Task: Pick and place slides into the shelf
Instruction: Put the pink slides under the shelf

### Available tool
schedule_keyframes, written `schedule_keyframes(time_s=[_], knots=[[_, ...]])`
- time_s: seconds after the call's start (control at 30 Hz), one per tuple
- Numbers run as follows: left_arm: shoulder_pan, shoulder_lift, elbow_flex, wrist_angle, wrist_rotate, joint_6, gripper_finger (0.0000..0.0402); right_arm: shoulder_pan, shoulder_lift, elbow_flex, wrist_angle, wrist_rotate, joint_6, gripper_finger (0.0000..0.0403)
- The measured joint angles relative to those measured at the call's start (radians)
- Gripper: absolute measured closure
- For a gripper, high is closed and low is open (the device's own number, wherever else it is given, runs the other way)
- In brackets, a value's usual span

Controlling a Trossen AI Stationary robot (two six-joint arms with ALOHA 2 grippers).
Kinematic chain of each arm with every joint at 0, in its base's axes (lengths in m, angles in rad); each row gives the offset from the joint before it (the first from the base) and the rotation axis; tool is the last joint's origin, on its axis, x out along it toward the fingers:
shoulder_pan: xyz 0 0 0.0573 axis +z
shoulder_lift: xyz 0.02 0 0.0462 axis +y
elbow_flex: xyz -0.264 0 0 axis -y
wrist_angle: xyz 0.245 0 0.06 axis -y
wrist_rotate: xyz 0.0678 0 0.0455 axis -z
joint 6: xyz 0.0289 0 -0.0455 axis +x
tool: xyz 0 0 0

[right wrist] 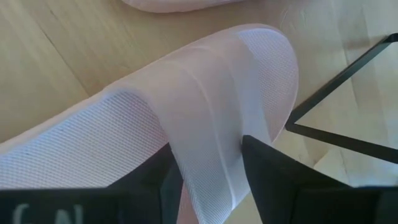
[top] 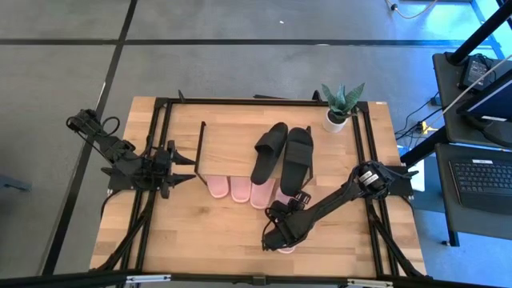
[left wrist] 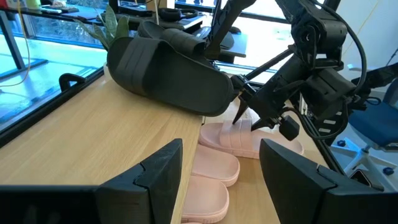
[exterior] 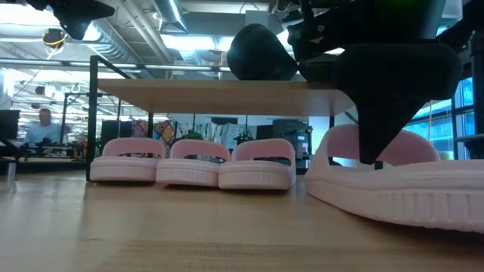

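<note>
Because the matte black pair of slides [top: 282, 154] already lies on the light wood top board of the low wire-legged shelf [top: 232, 144] and three light pink slides [top: 240, 190] are tucked beneath it, only one pink slide [top: 286, 244] lies out on the wooden desk [top: 200, 240], near its front edge. The right pincer [top: 282, 238] straddles that slide's wide strap [right wrist: 211, 124], one finger on each side, seemingly pinching it, probably to carry it under the board. Only the right wrist view shows this straddle; the low view shows the tucked slides standing in a row. The left pincer [top: 182, 170] moves beside the shelf, fingers apart.
</note>
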Motion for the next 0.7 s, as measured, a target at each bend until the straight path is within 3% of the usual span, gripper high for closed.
schedule_keyframes(time_s=[0.07, 0.13, 0.23, 0.5, 0.7], knots=[[0.000, 0.000, 0.000, 0.010, 0.016, -0.050, 0.0196, 0.000, 0.000, 0.000, 0.000, 0.000, 0.000, 0.0242], [0.004, 0.001, 0.001, 0.120, 0.055, -0.118, 0.0196, 0.000, 0.000, 0.000, 0.000, 0.000, 0.000, 0.0242], [0.026, 0.044, 0.094, 0.196, 0.230, 0.007, 0.0196, 0.000, 0.000, 0.000, 0.000, 0.000, -0.001, 0.0242], [0.157, 0.347, 0.497, -0.115, 0.352, 0.029, 0.0196, -0.001, -0.001, 0.000, 0.001, 0.000, -0.008, 0.0242], [0.314, 0.600, 0.697, -0.177, 0.587, -0.014, 0.0196, -0.001, -0.001, 0.000, 0.003, 0.000, -0.008, 0.0242]])
